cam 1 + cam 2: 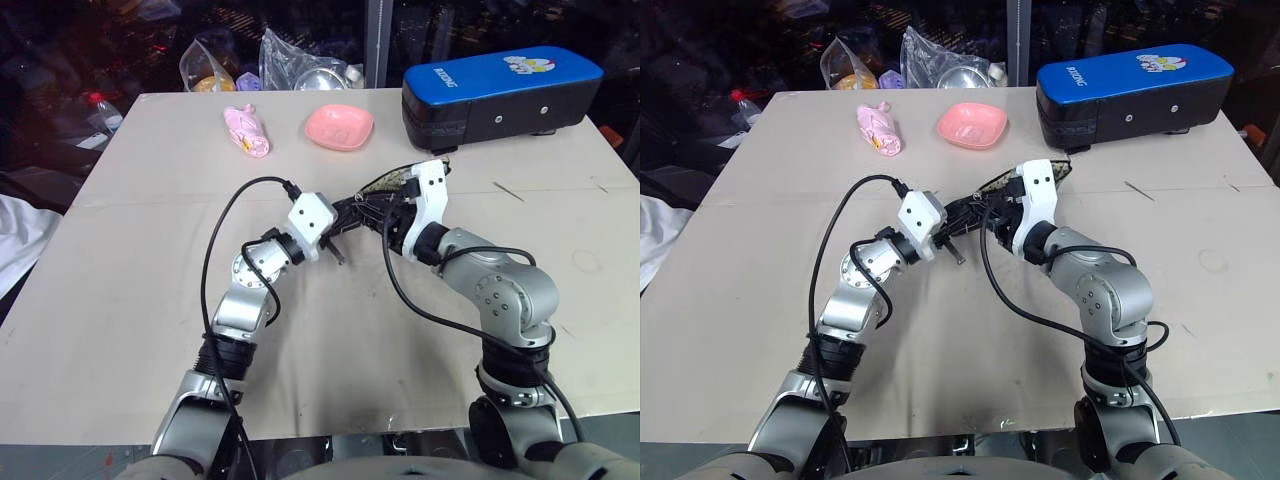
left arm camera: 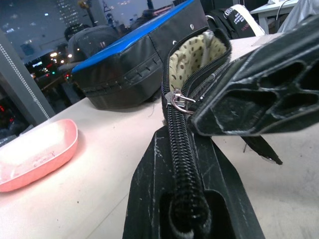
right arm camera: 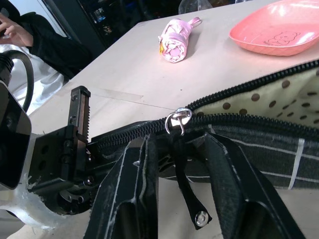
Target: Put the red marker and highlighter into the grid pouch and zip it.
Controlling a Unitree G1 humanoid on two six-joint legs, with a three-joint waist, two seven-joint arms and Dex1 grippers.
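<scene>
Our left hand (image 2: 192, 199) is clamped on the zipped end of the grid pouch (image 3: 259, 124), held well above the worktop (image 1: 150, 260). The zipper pull (image 3: 178, 121) hangs between our right hand's (image 3: 174, 199) fingers, probably not pinched yet; the zipper runs lengthwise from left hand toward right.

Both arms reach in over the middle of the tabletop, forearms angled toward each other so the wrists nearly meet. The left gripper (image 1: 340, 232) is clamped tight, pointing rightward. The right gripper (image 1: 385, 212) points leftward, its two black fingers (image 3: 130, 199) standing apart.
</scene>
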